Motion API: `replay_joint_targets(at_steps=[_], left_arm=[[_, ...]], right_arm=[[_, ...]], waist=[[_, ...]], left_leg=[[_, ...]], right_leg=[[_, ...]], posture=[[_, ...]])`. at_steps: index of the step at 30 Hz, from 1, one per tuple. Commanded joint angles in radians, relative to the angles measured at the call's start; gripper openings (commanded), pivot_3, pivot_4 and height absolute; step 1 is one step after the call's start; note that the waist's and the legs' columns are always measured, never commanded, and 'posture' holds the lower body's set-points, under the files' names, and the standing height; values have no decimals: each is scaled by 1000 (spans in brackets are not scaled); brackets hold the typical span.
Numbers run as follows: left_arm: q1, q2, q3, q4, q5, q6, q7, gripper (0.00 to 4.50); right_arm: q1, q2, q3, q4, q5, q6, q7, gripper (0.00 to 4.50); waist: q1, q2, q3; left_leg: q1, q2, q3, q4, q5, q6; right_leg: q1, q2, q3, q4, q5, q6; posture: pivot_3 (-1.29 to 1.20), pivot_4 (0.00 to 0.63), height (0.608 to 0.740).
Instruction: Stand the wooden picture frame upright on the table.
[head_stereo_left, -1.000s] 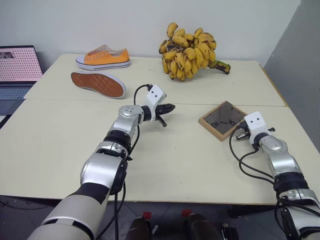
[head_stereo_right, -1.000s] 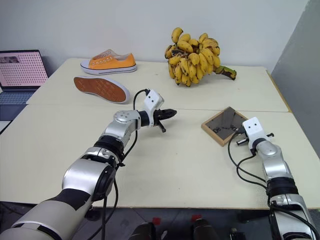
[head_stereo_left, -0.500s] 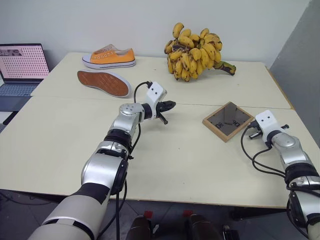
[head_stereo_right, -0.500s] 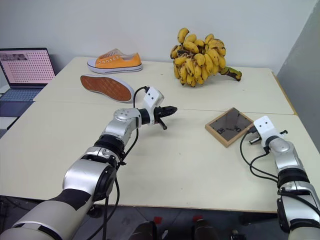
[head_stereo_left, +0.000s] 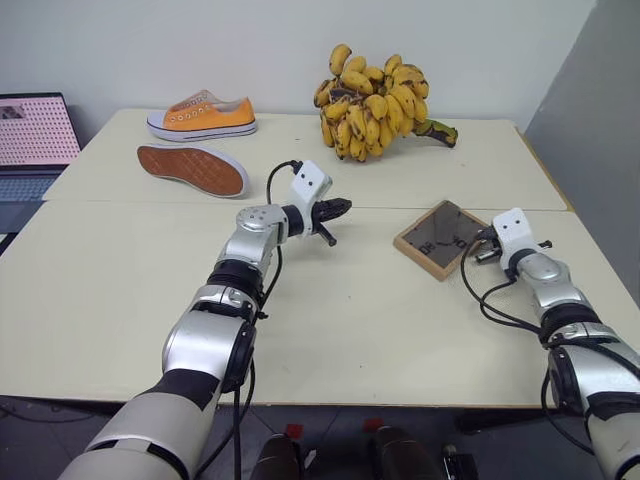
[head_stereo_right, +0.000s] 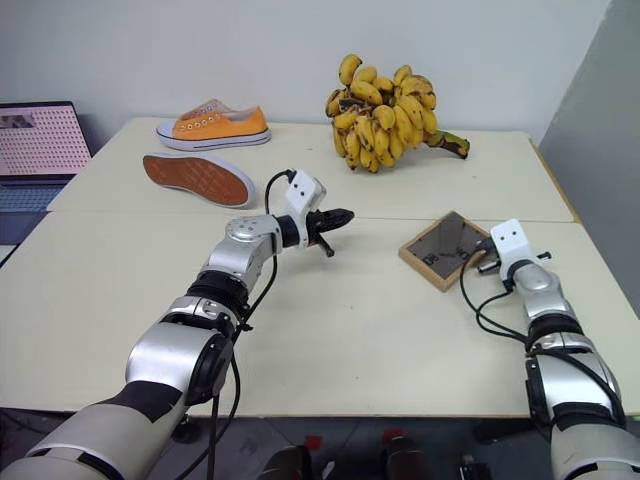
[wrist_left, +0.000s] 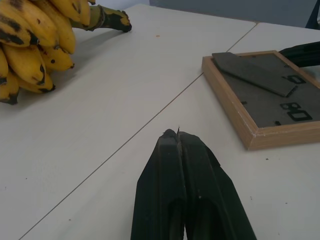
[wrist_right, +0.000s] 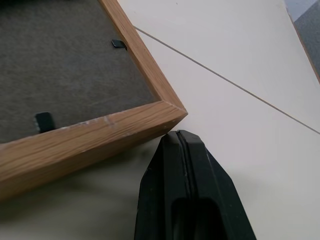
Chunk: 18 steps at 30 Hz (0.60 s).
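A pale cream table (head_stereo_left: 380, 330) made of two sections joined by a straight seam (head_stereo_left: 150, 203) stretches ahead, seen from above.

On the near section, toward the right, the wooden picture frame (head_stereo_left: 441, 238) lies flat with its dark grey-brown backing facing up and its easel stand folded against the back. It sits turned at an angle, one corner pointing toward the seam.

The right gripper (wrist_right: 181, 134) is at the frame's right-hand corner. Its two black fingers are pressed together with nothing between them, and their tips sit just under the light-wood edge of that corner, very close to or touching it; contact cannot be made out for certain.

The left gripper (head_stereo_left: 338, 210) hovers above the table near the seam, left of the frame and well apart from it. Its fingers are also pressed tightly together and empty, pointing toward the frame.

On the far section, a large bunch of bananas (head_stereo_left: 375, 98) with dark spots rests near the back edge. To the left, an orange sneaker (head_stereo_left: 203, 114) stands upright, and a second sneaker (head_stereo_left: 192, 168) lies in front of it with its reddish-brown sole showing.

Beyond the table's left edge is an open laptop (head_stereo_left: 35, 140).
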Motion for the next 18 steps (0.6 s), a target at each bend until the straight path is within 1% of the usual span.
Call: replay_joint_targets(at_steps=[1,6,12,18], left_arm=[[-13,-6,12,-31,-10,2,9,22],[-14,-7,12,-27,-8,2,8,22],[-19,-5,3,-6,8,-3,18,22],[-15,12,-51,107,113,16,173,22]], right_arm=[[0,95,-25,-12,43,-54,23,0],[41,171,-35,-67,75,-84,74,0],[101,223,-31,-169,97,-88,90,0],[173,254,-25,-326,108,-49,102,0]], waist=[[-9,0,0],[-25,0,0],[-32,0,0],[-32,0,0]], left_leg=[[1,0,0,0,0,0],[3,1,1,-1,0,0],[4,1,1,-1,0,0],[6,1,1,-1,0,0]], right_leg=[[0,0,0,0,0,0],[0,1,1,3,0,0],[0,1,1,4,0,0],[1,1,1,5,0,0]], posture=[[0,150,740],[0,150,740],[0,150,740],[0,150,740]])
